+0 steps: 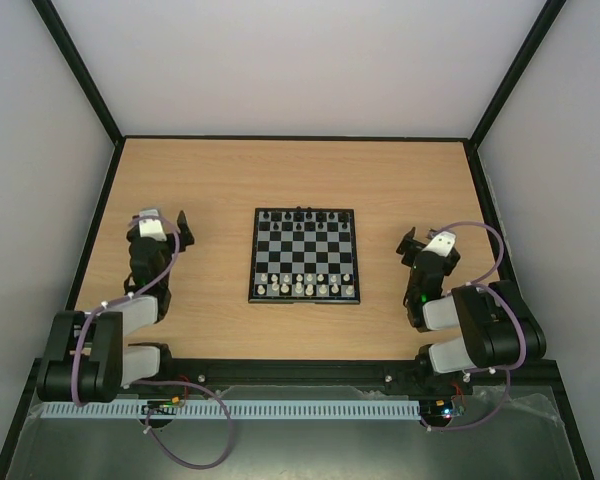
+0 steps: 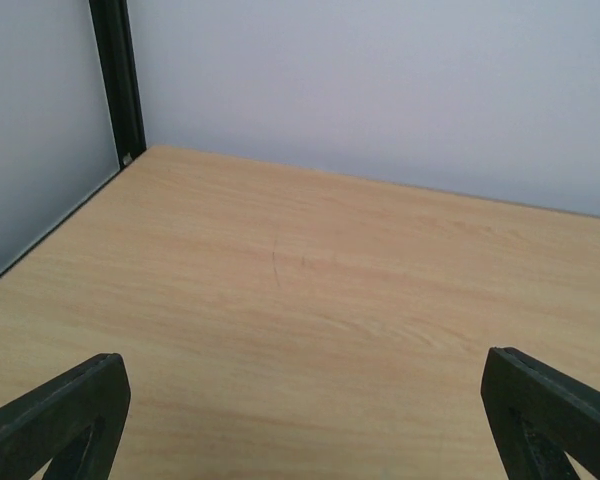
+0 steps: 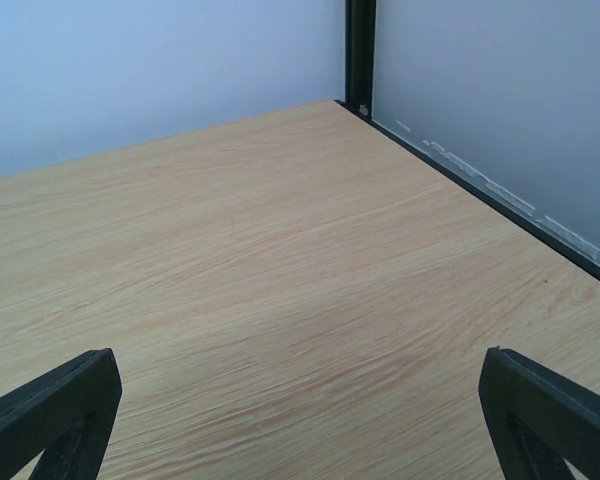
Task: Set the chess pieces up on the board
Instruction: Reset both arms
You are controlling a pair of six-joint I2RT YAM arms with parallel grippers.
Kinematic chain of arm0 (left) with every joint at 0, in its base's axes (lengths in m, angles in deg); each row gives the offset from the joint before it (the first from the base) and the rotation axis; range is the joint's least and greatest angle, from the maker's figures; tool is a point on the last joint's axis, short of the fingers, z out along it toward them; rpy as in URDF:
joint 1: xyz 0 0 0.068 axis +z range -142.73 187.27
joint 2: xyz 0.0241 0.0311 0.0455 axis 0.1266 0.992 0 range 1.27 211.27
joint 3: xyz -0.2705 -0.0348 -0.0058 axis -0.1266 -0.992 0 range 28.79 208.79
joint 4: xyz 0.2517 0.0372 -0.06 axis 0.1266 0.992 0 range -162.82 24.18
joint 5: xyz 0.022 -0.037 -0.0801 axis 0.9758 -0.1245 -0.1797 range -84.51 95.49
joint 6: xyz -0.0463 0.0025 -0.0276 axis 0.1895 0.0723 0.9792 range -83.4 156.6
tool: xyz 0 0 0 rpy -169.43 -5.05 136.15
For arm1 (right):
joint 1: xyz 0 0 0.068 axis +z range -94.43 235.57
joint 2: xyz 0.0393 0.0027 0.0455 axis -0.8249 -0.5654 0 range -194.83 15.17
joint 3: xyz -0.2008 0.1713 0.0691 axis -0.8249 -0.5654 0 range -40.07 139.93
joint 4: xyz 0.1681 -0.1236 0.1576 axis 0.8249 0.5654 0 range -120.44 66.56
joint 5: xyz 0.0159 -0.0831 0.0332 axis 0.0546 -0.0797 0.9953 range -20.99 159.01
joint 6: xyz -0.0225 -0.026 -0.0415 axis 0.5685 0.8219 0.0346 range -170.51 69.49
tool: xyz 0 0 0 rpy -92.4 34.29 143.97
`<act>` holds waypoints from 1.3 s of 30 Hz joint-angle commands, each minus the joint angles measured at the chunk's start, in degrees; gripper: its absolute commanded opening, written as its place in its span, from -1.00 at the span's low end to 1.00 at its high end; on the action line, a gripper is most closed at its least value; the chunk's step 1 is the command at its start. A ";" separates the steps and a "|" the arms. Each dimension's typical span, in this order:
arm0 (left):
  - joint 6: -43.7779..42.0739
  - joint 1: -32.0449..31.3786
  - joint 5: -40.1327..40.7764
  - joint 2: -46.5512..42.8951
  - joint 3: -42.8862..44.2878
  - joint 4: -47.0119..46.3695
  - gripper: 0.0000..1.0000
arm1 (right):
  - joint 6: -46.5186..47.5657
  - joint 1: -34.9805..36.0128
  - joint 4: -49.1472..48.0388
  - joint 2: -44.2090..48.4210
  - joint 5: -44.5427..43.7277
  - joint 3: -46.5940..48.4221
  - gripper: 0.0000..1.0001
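Chess pieces (image 1: 298, 289) tiny, whitish, lined along board (image 1: 305, 252) near edge

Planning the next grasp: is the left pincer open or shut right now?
Open. In the left wrist view the left pincer has its fingers far apart, only table between them.

Seen from above, the tiny whitish chess pieces (image 1: 299, 289) on the small black-and-white chequered board (image 1: 305, 250) are too small to identify, while each wrist view's lower edge cuts off the black gripper fingers (image 2: 60, 420).
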 commanded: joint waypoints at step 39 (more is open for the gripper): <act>-4.39 0.60 -4.80 16.66 1.06 -15.19 0.98 | 3.34 -3.09 1.30 -5.17 14.17 5.57 0.97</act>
